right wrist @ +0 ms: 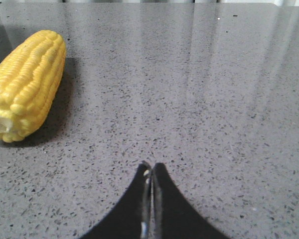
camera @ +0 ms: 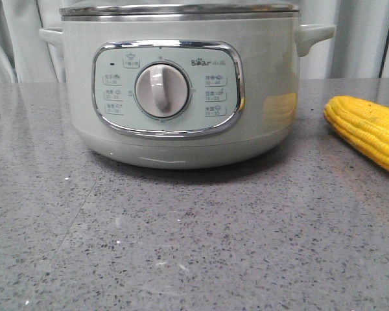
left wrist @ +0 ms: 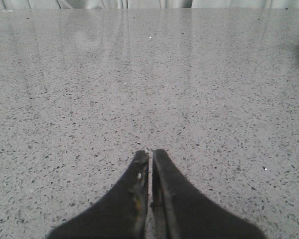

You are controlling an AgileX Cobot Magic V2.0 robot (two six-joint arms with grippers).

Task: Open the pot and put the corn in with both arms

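Left jaws: our left gripper (left wrist: 150,155) has its two black fingers pressed together, just a thin slit between them, nothing held. It sits low over the speckled grey stone-look tabletop (left wrist: 139,84).

Right jaws: same story for our right gripper (right wrist: 150,168), black fingers closed on nothing, tips just above the table.

Corn: the bright yellow husk-free corn cob with neat kernel rows (right wrist: 26,82) lies flat on the table near our right gripper but apart from it, pale cut end facing the wrist camera. In the front view we see it at the right edge, partly cut off, lying clear of the cooker's right side.

Pot: the big round pale sage-green electric cooker (camera: 181,91) stands upright mid-table, chrome-framed control panel and cream dial (camera: 160,91) facing us, one handle (camera: 313,37) sticking out each side.

Pot top: a steel rim (camera: 179,11) runs across; we can't see above it.

Backdrop: pale pleated curtain (camera: 366,39) behind the table.
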